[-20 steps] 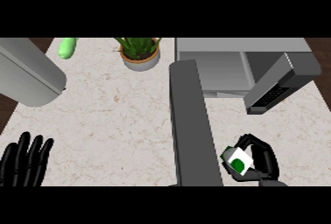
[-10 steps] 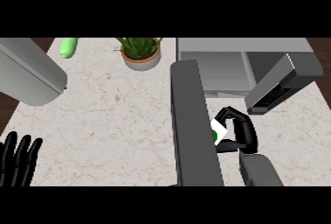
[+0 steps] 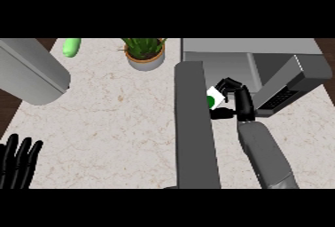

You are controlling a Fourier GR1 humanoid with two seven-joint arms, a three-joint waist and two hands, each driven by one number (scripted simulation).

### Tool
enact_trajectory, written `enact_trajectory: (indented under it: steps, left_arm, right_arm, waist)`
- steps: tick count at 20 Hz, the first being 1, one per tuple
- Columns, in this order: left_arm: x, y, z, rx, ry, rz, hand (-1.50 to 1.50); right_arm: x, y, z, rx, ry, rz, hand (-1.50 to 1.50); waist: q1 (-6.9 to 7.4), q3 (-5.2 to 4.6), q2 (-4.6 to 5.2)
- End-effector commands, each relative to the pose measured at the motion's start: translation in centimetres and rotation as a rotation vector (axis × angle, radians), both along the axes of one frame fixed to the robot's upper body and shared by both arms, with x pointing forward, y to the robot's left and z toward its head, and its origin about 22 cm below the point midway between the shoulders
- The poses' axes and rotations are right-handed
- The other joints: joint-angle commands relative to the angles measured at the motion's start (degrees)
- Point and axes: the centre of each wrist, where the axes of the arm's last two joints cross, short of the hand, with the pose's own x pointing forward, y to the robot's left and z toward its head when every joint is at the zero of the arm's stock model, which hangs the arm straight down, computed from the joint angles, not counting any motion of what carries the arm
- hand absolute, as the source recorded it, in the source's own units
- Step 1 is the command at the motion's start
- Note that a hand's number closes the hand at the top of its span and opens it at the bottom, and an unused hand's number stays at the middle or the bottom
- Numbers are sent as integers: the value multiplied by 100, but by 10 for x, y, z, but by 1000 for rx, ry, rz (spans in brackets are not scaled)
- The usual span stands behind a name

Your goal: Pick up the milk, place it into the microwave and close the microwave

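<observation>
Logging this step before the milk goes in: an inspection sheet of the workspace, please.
Surface: pale marbled counter.
Job's things: milk, held between the open microwave door and the microwave.
Clutter: potted plant; green vegetable; large grey rounded object at left.
Hands: right hand curled round the milk; left hand open, resting lower left.
Cables: nothing seen.
Surroundings: dark brown strip past the counter's left edge.

Milk at the open microwave
The milk [image 3: 212, 96], a small white carton with a green spot, sits in the right hand's [image 3: 238, 100] curled fingers, just beside the open door [image 3: 195, 133]. The grey microwave [image 3: 222, 46] stands at the counter's far right corner.
</observation>
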Motion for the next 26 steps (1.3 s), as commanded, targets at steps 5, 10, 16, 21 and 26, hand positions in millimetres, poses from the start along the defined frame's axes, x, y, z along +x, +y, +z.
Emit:
enact_trajectory:
  steps: [5, 10, 16, 21, 26]
  left_arm:
    - [4, -1, 1, 6, -21, -38, -150]
    - [12, -8, -4, 1, -25, -62, -150]
    - [11, 3, -4, 26, -10, -31, -150]
    - [20, -5, -2, 43, 0, -75, -150]
    - [18, -6, 0, 73, -9, -62, -150]
  right_arm:
    - [44, -17, 27, -126, 29, -118, 150]
    - [59, -43, 50, -163, 16, -272, 150]
    - [60, -41, 50, -320, -129, -432, 150]
    - [70, -27, 61, -446, -49, -299, -150]
    - [74, -27, 68, -480, -15, -230, -150]
  waist:
    - [242, 9, 98]
    - [321, 15, 158]
    - [405, 15, 179]
    - [488, 16, 223]
    - [506, 20, 230]
